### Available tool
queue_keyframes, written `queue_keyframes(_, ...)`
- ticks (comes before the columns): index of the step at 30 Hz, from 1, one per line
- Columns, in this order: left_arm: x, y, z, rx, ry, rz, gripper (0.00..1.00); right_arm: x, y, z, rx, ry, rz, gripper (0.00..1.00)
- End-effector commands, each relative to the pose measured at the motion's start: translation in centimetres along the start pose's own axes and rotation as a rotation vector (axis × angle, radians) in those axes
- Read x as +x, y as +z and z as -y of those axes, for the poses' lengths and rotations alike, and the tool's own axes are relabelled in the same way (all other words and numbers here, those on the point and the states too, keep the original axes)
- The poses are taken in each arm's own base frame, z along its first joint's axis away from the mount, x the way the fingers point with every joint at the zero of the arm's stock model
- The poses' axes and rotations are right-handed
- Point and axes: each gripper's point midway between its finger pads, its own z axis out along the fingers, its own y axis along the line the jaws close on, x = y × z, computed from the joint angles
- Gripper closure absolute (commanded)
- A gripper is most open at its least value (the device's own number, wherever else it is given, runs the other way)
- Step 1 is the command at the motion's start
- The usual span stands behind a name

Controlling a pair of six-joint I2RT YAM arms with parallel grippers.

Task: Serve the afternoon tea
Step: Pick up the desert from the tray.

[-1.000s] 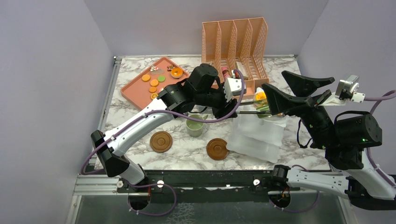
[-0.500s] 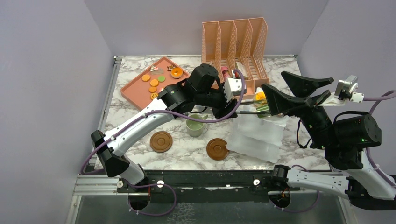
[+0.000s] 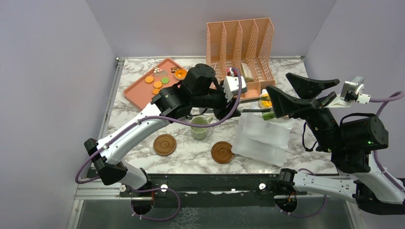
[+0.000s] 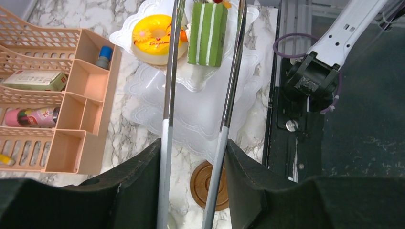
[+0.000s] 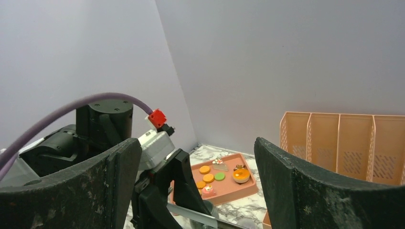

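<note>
My left gripper (image 3: 233, 106) is shut on metal tongs (image 4: 167, 95), whose two arms run between its fingers (image 4: 138, 181). The tongs reach over a white tiered stand (image 4: 200, 112) and straddle a green roll cake (image 4: 207, 33) with a small gap on each side. A yellow donut (image 4: 153, 36) lies beside it on the top tier. A pale green mug (image 3: 199, 128) stands between two brown coasters (image 3: 165, 144) (image 3: 222, 152). Cookies and cakes lie on a pink tray (image 3: 138, 90). My right gripper (image 3: 279, 83) is open, empty and raised. The grey-blue mug is out of view.
A pink file organizer (image 3: 243, 43) stands at the back, with a low compartment tray (image 4: 71, 119) holding a pink bottle and small items. The table's near edge and black rail (image 3: 205, 183) lie just beyond the coasters.
My left arm has risen slightly, drawing the tongs with it. The right arm has barely moved.
</note>
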Motion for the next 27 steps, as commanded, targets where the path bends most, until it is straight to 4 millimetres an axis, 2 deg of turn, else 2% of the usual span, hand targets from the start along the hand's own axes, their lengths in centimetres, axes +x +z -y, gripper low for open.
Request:
queue_keyframes(1, -2.7, -1.6, -0.3, -0.057, 0.021, 0.096, 0.53, 0.1, 0.1, -0.3, -0.014, 0.012, 0.000, 0.06)
queue_keyframes(9, -2.4, -3.0, -1.2, -0.149, -0.005, 0.098, 0.53, 0.6, 0.3, -0.7, -0.025, 0.015, -0.019, 0.06)
queue_keyframes(16, -0.3, -3.5, -4.1, -0.330, -0.041, 0.054, 0.55, 1.4, 0.6, -1.3, -0.043, 0.016, -0.051, 0.06)
queue_keyframes(22, 0.4, -4.0, -6.0, -0.432, -0.072, 0.035, 0.55, 1.9, 0.6, -1.3, -0.040, 0.012, -0.061, 0.06)
queue_keyframes(27, 1.4, -5.2, -9.3, -0.556, -0.142, 0.022, 0.55, 2.8, 0.7, -1.3, -0.039, 0.001, -0.081, 0.06)
